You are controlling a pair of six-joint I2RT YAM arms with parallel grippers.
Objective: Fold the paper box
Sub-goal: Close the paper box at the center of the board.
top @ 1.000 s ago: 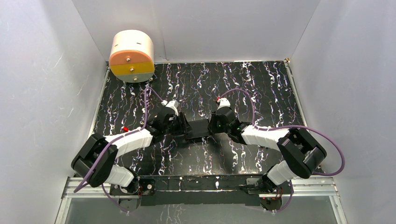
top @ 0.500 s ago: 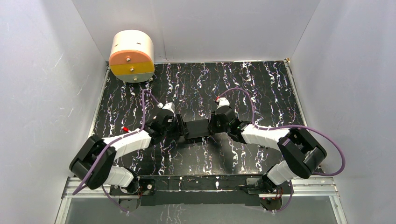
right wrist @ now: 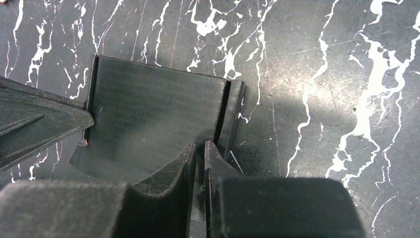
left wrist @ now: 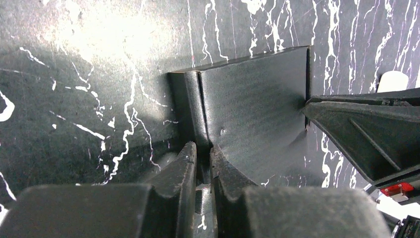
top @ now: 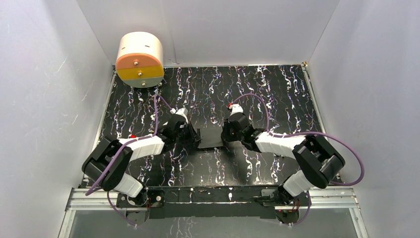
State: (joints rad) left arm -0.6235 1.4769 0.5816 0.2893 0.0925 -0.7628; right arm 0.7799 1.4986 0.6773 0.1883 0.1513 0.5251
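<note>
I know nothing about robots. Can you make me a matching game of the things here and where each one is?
Things:
1. paper box
2. left jaws
3. right jaws
4. cream and orange drum

Places:
A. far left corner
B. clamped on the box's right end
C. lying on the marbled surface
D. clamped on the box's left end

Pairs: 1-C, 2-D, 3-B, 4-A

Black paper box (top: 210, 137) on marbled table (top: 277, 89), left pincer (top: 194, 136) and right pincer (top: 225, 135) flanking

The paper box (top: 210, 137) lies on the table (top: 277, 89) between the left tool (top: 192, 137) and the right tool (top: 224, 136)
</note>
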